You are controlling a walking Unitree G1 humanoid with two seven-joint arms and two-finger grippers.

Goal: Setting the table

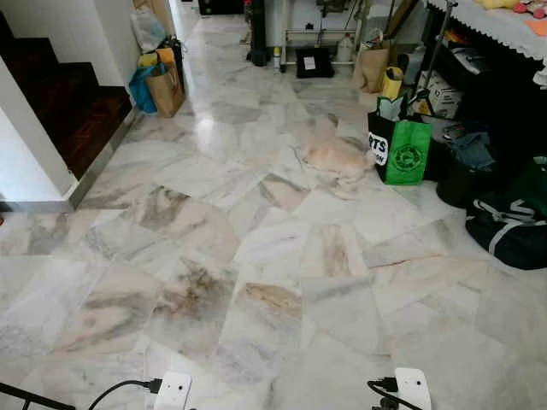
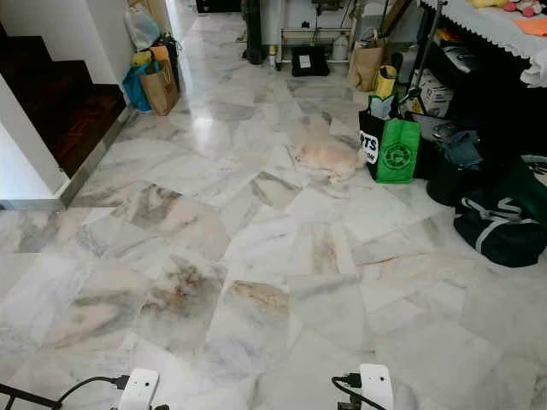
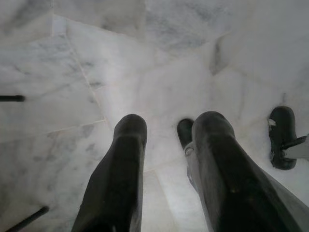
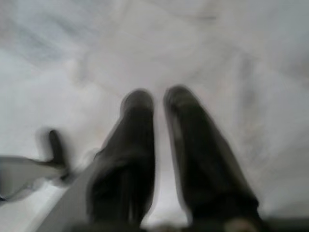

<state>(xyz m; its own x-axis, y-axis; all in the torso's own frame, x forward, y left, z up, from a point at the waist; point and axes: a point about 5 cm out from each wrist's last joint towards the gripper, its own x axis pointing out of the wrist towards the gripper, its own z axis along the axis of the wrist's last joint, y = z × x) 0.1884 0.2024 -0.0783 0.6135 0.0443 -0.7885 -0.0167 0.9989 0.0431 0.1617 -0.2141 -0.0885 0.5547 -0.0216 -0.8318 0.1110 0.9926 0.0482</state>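
Step in hand: walking, nothing carried. Left gripper (image 3: 166, 130) hangs over grey-veined white marble floor (image 1: 256, 256), fingers apart, empty. Right gripper (image 4: 158, 99) blurred, narrow gap, empty. White-clothed table (image 1: 500, 26) far ahead, to right of both. Next: approach it, avoid green shopping bag (image 1: 406, 152).

A floor of pale marble slabs (image 1: 256, 256), veined grey and rust-brown, runs from the foreground back into a corridor and shines where light falls on it. On the left a white wall (image 1: 26, 162) borders dark wooden stairs (image 1: 77, 111). Brown paper and blue bags (image 1: 158, 81) stand beyond the stairs' foot. On the right a table with a white lace-edged cloth (image 1: 504, 26) has boxes beneath it; a green shopping bag (image 1: 402, 149) and a dark duffel (image 1: 508, 226) sit near it. A pale furry shape, perhaps a pet (image 1: 338, 158), lies just beside the green bag.
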